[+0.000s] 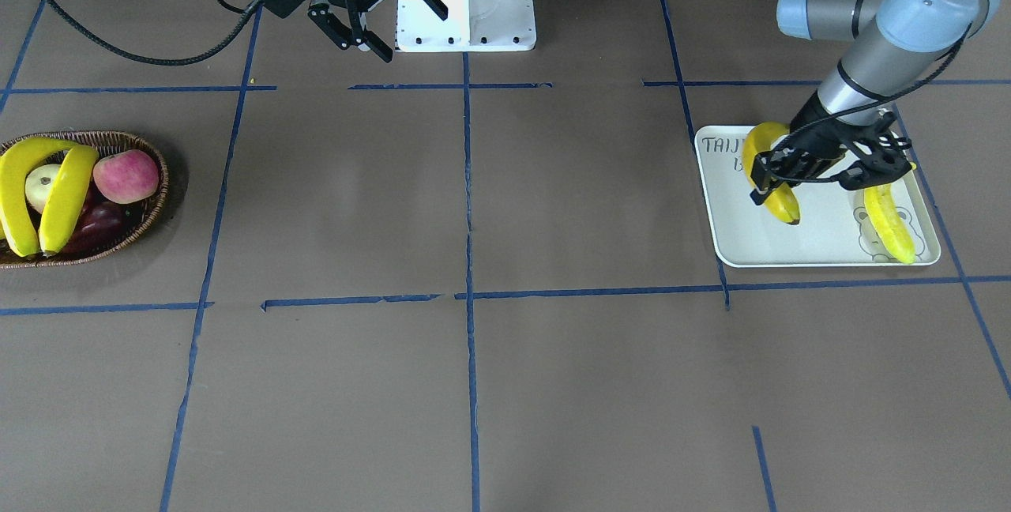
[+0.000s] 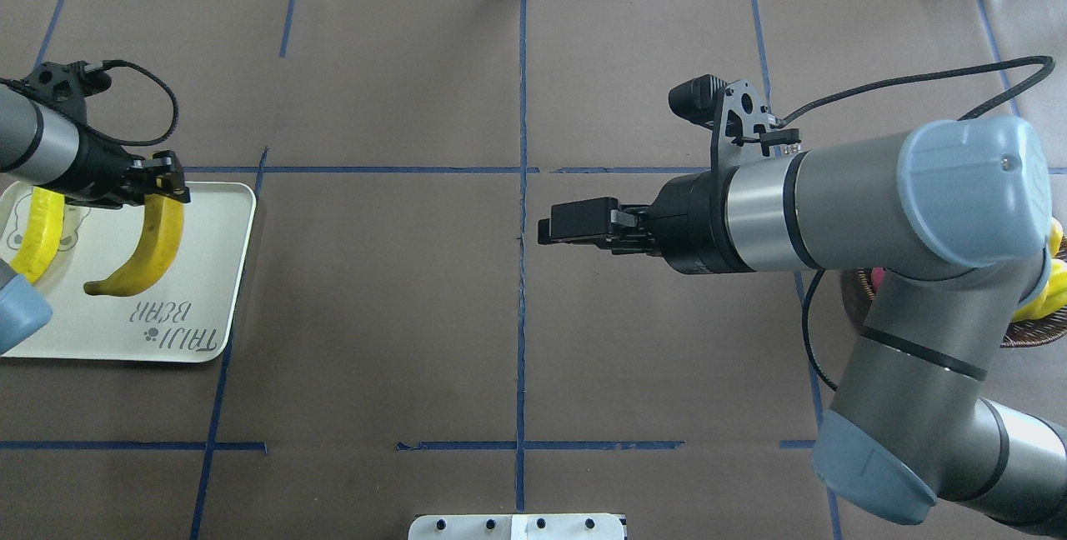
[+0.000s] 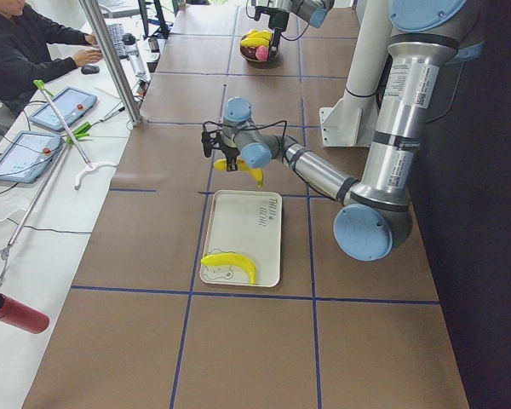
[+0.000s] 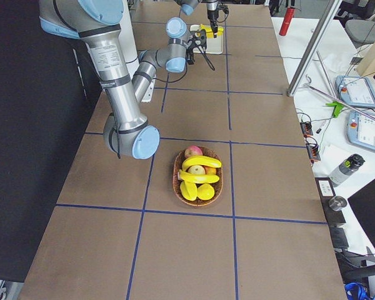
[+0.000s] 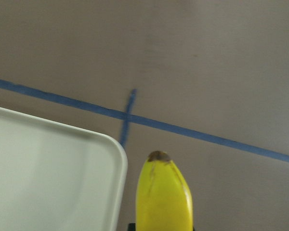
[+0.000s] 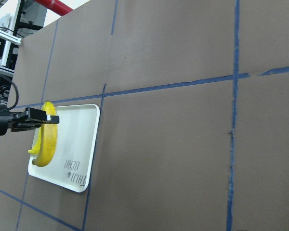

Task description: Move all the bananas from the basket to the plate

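Clamping a banana (image 2: pixel 150 252) over the plate (image 2: pixel 217 215) with the left hand (image 2: pixel 158 186), a second banana (image 2: pixel 42 232) lying on it. Holding the right hand (image 1: pixel 395 22) apart. From the front, two more bananas (image 1: pixel 55 196) in the basket (image 1: pixel 154 204); overhead, mostly hidden.

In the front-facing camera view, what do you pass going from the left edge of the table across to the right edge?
Wicker basket holding two bananas → open right gripper → plate, left rim → banana clamped in the left gripper → second banana lying on the plate.
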{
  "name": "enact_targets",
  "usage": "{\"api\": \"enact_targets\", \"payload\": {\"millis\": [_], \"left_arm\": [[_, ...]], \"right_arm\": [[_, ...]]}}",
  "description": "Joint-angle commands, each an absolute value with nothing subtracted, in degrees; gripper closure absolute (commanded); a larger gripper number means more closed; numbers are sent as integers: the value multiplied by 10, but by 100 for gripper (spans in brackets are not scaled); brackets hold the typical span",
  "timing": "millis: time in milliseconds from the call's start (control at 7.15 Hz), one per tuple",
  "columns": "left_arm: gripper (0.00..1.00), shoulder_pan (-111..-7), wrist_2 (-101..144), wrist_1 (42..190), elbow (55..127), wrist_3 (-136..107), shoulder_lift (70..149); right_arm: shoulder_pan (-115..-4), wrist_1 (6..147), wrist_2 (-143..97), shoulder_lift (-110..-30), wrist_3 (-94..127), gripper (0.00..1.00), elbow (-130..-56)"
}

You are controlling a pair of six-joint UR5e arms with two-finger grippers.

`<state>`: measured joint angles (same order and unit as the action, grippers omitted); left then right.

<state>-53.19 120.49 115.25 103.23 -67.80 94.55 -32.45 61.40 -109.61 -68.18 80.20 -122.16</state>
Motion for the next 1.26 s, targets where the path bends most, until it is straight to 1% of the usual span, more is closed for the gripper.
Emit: {"api": "enact_targets", "payload": {"millis": [0, 280, 419, 699, 979, 1118], "left_arm": [[100, -543, 1195, 1153, 1006, -644, 911], [100, -546, 1177, 1153, 978, -611, 910], [100, -551, 1173, 1156, 961, -590, 909], [100, -550, 1149, 1158, 941, -582, 907], [100, -550, 1150, 1162, 933, -583, 896], [98, -549, 1150, 1162, 933, -584, 897]], "right_arm": [[-389, 620, -1128, -744, 789, 1, -1217], [-471, 701, -1201, -793, 646, 0, -1217], [-486, 701, -1208, -821, 594, 0, -1216], [-509, 705, -1209, -850, 527, 0, -1214], [-519, 705, -1209, -863, 505, 0, -1214], [-519, 705, -1209, -863, 504, 0, -1214]]}}
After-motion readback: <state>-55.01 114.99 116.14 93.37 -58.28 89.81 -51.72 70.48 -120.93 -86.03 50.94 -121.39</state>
